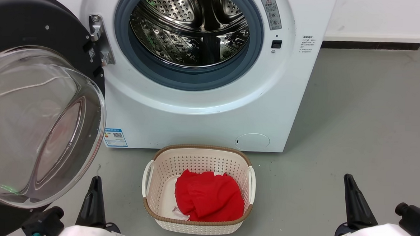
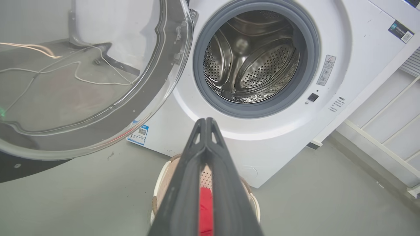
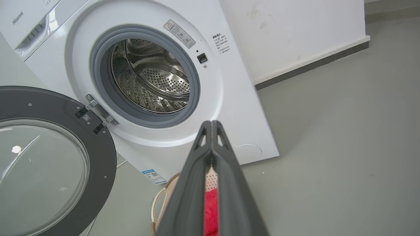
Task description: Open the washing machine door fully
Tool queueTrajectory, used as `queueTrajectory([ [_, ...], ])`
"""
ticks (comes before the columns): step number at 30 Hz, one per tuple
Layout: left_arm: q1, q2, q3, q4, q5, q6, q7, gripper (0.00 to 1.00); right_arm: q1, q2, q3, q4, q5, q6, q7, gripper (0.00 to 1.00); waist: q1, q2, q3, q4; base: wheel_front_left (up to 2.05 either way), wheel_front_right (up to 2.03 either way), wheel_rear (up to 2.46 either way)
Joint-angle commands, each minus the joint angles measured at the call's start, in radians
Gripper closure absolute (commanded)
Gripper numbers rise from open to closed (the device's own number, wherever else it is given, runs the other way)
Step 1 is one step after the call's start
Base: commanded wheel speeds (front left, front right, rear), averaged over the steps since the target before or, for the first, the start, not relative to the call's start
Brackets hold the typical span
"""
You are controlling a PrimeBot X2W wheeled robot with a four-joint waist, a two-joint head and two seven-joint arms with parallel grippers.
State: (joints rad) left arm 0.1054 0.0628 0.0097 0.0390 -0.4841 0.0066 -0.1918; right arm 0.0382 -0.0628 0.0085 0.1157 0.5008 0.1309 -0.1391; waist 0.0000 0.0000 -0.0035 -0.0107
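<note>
Your left claw (image 2: 206, 122) and right claw (image 3: 211, 124) both sit low and near, closed tip to tip and gripping nothing. Just above the left one hangs the washing machine door (image 1: 28, 22), swung out on its hinge (image 1: 99, 42) to the left of the washing machine (image 1: 203, 114), with the drum mouth (image 1: 189, 30) fully exposed. I judge it open or nearly so.

Lift the left arm carelessly and you'll knock the glass bowl (image 1: 33, 123). Shove too hard and you strain the hinge at its stop; nudge too lightly and the door may drift back. Roll forward and you hit the basket (image 1: 201, 148) of red cloth (image 1: 209, 195) on the floor (image 1: 357, 122).
</note>
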Motion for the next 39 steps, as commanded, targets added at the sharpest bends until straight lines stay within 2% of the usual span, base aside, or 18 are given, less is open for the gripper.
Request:
queueTrajectory([
  [1, -0.033, 0.010, 0.001, -0.006, -0.041, -0.008, 0.006, 1.00, -0.034, -0.009, -0.004, -0.008, 0.042, 0.000, 0.004, 1.00, 0.0000, 0.0000, 0.000, 0.000, 0.00, 0.00, 0.00],
  [19, -0.081, 0.020, 0.006, 0.048, -0.332, -0.043, 0.065, 1.00, -0.062, -0.017, -0.016, 0.025, 0.326, 0.000, 0.053, 1.00, 0.0000, 0.0000, 0.001, 0.002, 0.00, 0.00, 0.00],
  [39, -0.124, 0.024, 0.018, 0.094, -0.591, -0.072, 0.124, 1.00, -0.091, -0.020, -0.034, 0.055, 0.580, 0.000, 0.102, 1.00, 0.0000, 0.0000, 0.003, 0.004, 0.00, 0.00, 0.00],
])
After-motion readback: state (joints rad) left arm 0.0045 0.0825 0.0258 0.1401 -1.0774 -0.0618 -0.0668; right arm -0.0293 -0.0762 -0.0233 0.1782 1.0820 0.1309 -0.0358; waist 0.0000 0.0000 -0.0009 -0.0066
